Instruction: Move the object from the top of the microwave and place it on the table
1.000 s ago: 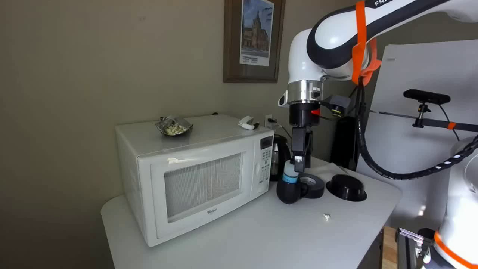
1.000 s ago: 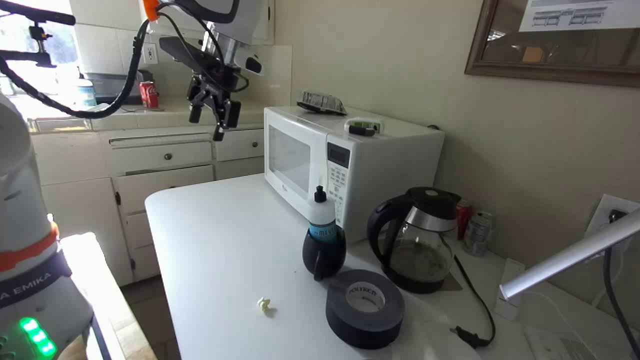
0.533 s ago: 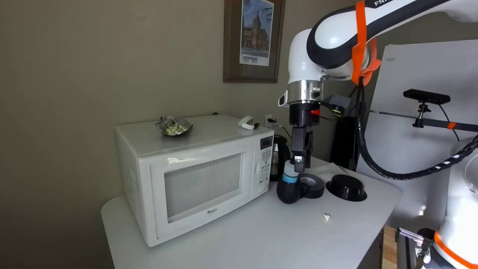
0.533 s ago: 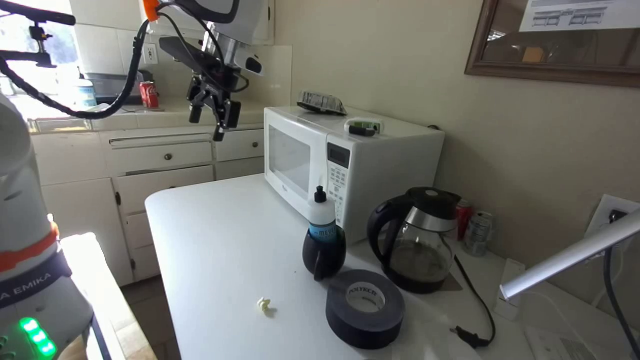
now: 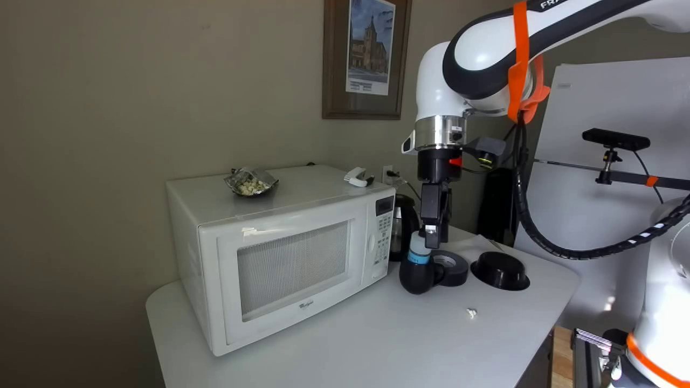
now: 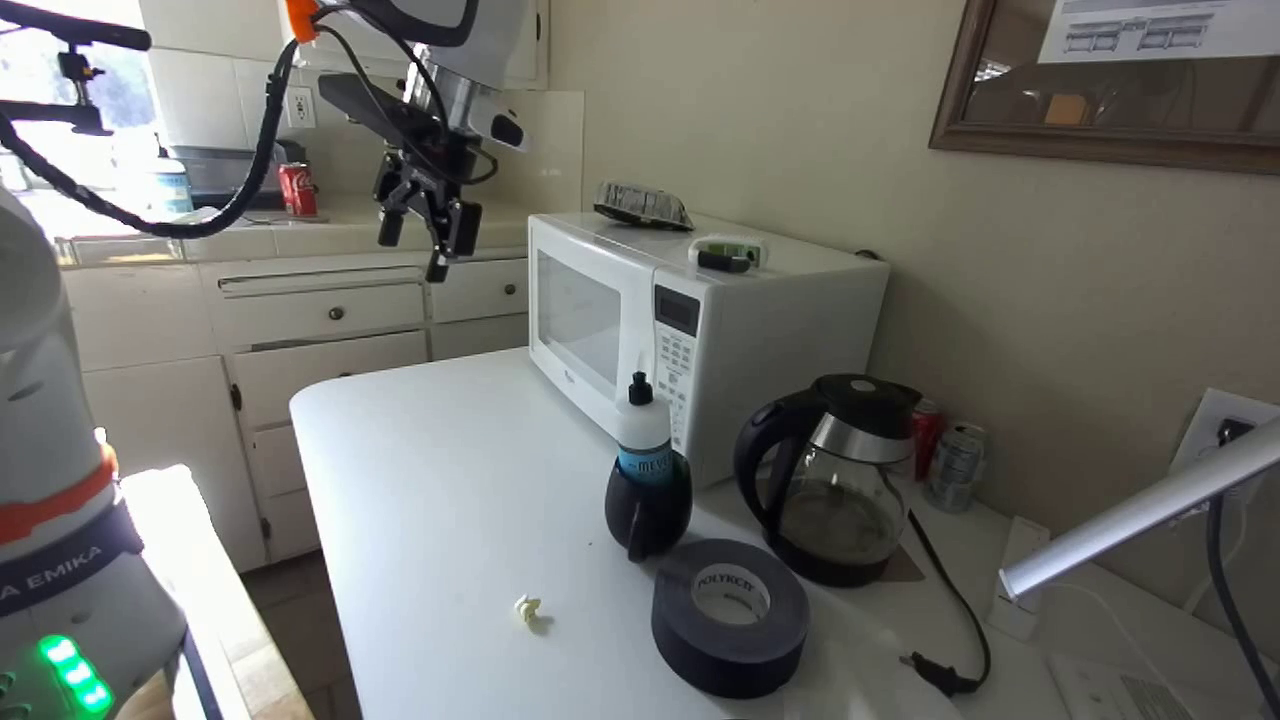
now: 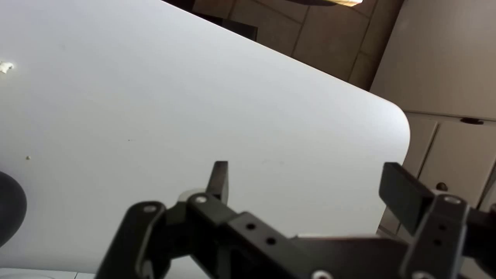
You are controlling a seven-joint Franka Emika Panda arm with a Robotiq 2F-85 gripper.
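Gripper (image 7: 304, 176) nearest: spread wide, fingers (image 7: 403, 195) well apart, pointing down, bare table (image 7: 116, 100) showing between them.

On the tabletop, working outward: scrap of popcorn (image 6: 527, 607). Black mug (image 6: 650, 515) with a blue-banded white bottle (image 6: 640, 425) upright inside. Tape roll (image 6: 725, 665) flat, just beside the mug; kettle (image 6: 840, 520) near both.

Microwave (image 5: 294, 272) stands on the table, door closed.

Snack bag (image 5: 264, 178) lies on top of the microwave, toward the end away from the control panel, well apart from the gripper. Open: silver lining, pale popcorn inside, dark underside down. Mouth turned up and toward the viewer in that exterior view; long axis runs roughly level, side to side across the picture. In an exterior view the bag (image 6: 648, 205) shows a printed side, tilted, its long axis dropping slightly to picture right. Exact angle to the microwave's edges: cannot tell. Small white-and-black item (image 5: 354, 175) on the same top, at the control-panel end, apart from the bag.

Farthest: framed picture (image 5: 371, 51) on the wall; red can (image 6: 297, 192) on a counter (image 6: 345, 237).
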